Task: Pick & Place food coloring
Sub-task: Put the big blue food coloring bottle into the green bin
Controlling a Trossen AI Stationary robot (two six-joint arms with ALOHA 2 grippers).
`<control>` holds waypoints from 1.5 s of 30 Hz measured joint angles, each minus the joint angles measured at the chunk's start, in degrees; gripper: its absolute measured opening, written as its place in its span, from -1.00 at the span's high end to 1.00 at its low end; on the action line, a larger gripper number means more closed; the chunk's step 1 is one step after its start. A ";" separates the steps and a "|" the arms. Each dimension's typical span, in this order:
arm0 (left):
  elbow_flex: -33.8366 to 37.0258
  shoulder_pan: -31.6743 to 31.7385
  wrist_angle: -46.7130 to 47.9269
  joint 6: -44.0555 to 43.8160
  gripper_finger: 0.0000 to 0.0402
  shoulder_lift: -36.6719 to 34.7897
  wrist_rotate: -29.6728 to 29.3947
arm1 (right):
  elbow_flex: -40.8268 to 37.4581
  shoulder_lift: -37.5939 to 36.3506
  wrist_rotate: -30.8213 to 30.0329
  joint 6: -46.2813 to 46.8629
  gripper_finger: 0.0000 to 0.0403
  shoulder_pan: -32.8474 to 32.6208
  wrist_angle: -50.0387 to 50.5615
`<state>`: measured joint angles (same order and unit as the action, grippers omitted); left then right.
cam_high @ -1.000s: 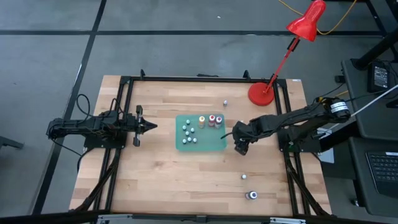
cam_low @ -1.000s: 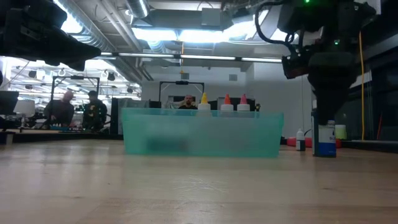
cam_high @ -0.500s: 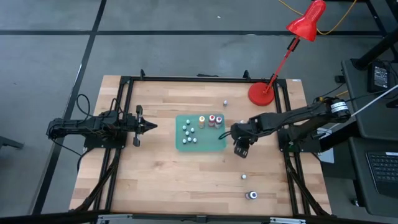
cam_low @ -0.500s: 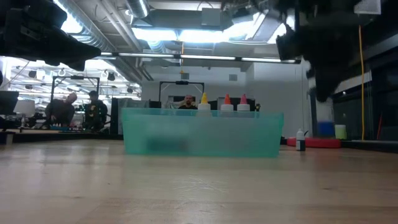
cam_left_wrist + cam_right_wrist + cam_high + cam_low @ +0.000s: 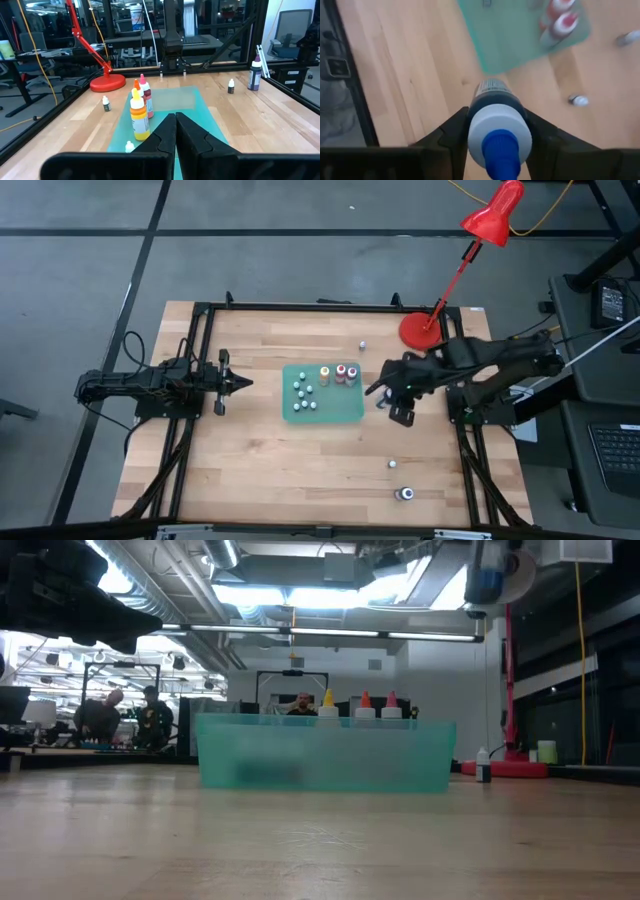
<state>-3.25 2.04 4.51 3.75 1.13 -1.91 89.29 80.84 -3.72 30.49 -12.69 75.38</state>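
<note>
Lifted off the worktop [image 5: 300, 470] since a second earlier, the blue food coloring bottle [image 5: 499, 131] hung pinched in the right pincer [image 5: 396, 402], raised just beside the green tray [image 5: 345, 413]. Its round white collar and blue nozzle faced the wrist camera, dark body behind. More small bottles stood in the translucent tray. Left pincer [image 5: 240, 383] waited pressed together, well apart.

Blue-tipped bottle [image 5: 497, 127] gripped aloft — other bottles [image 5: 340, 373] upright on the green mat.
</note>
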 joint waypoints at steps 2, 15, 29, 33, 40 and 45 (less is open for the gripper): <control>0.00 0.00 0.00 0.00 0.98 0.00 0.00 | 3.02 -0.01 -1.21 -0.63 0.26 0.00 1.98; 0.00 0.00 0.01 0.00 0.98 -0.01 0.00 | 5.91 6.24 2.46 -10.26 0.25 6.89 -0.67; 0.00 0.00 0.01 0.00 0.98 0.00 0.00 | 5.91 21.34 2.83 -23.62 0.24 11.67 -7.59; 0.00 0.00 0.01 0.00 0.98 0.00 0.00 | 5.89 25.40 2.91 -26.45 0.25 11.67 -8.86; 0.00 0.00 0.00 0.00 0.98 0.00 0.00 | 5.74 30.52 2.88 -29.16 0.24 11.67 -10.66; 0.00 0.00 0.00 0.00 0.98 0.00 0.00 | -1.34 29.04 2.10 -27.95 0.26 11.67 -16.65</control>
<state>-3.25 2.04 4.51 3.75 1.12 -1.91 87.94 109.88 -1.62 2.54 -1.02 58.73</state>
